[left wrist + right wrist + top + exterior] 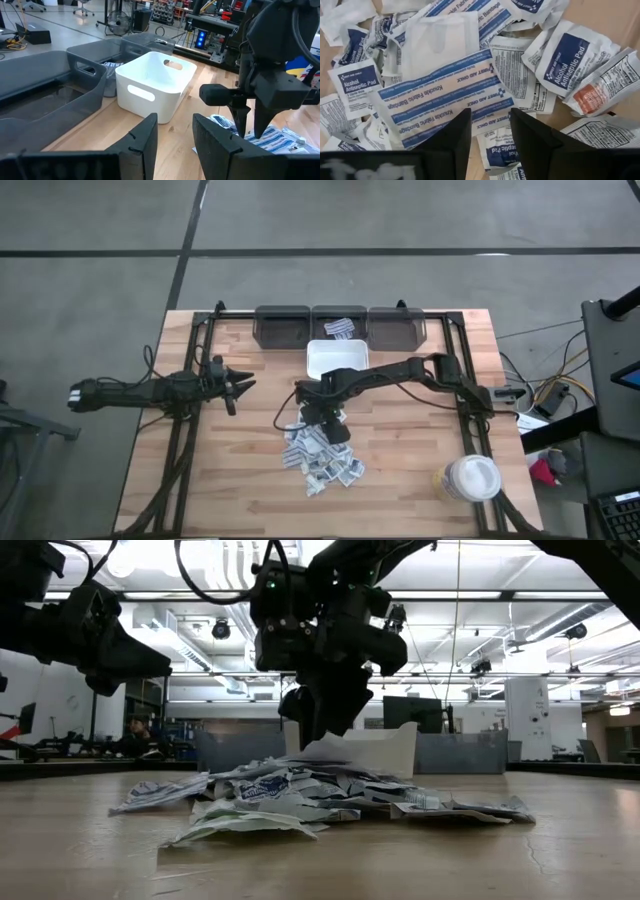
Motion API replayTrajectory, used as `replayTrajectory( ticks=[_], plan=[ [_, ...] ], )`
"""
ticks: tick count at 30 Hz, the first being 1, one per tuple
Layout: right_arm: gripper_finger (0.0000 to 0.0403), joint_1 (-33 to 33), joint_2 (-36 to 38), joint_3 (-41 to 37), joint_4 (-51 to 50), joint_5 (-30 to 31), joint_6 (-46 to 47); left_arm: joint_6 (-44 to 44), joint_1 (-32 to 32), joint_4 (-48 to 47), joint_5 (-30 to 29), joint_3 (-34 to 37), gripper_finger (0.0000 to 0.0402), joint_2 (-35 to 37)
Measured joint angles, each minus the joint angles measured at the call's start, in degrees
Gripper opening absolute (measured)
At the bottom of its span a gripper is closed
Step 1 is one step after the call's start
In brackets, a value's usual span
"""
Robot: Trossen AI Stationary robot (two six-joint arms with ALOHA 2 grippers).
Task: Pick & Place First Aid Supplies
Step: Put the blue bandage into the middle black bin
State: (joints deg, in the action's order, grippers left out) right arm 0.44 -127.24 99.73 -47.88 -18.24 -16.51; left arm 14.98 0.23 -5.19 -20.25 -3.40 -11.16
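The first aid supplies [322, 457] lie in a loose heap of white, blue-printed sachets on the wooden table, near its middle. My right gripper [490, 117] points steeply down over the heap's far part, open. A long knuckle-bandage sachet [440, 95] lies on top of the heap just beyond its fingertips. The low view shows the gripper [322, 730] right above the heap [310, 795]. My left gripper [240, 385] waits open at the table's left, clear of everything. A few sachets [338, 327] lie in the middle grey bin. My right gripper comes at the heap from above, slanting down. Its fingertips [241, 125] stand at the level of the topmost sachets [272, 137]. I cannot tell whether they touch any sachet, and nothing shows pinched between them.
A white bin [335, 358] stands just beyond the heap. Three dark grey bins [282, 325] line the far edge. A white round lidded tub [472, 478] stands near the right front corner. Bare wood lies left and right of the heap.
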Motion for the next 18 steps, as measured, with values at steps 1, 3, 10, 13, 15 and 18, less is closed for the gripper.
replayTrajectory(
  ticks=[1,3,10,13,15,18],
  plan=[
    [0.0135,-0.1,0.1,0.2,-0.1,0.0,0.0,0.0,0.0,0.0,0.0,0.0,0.0124,0.0],
    [0.0139,-0.1,0.4,0.4,-0.1,0.0,0.0,0.0,0.0,0.0,0.0,0.0,0.0124,0.0],
    [0.0152,0.2,2.8,0.5,-4.2,-0.1,0.0,0.0,0.0,0.0,0.0,0.0,0.0124,0.0],
    [0.0153,1.3,3.2,0.5,-7.7,-0.2,0.0,0.0,0.0,0.0,0.0,0.0,0.0124,0.0],
    [0.0151,2.7,3.2,0.5,-9.5,-0.2,-0.1,0.0,0.0,0.0,0.0,0.0,0.0124,0.0],
    [0.0147,4.9,3.2,0.3,-9.8,-0.2,-1.3,0.0,0.0,0.1,0.0,0.1,0.0124,0.0]
  ],
)
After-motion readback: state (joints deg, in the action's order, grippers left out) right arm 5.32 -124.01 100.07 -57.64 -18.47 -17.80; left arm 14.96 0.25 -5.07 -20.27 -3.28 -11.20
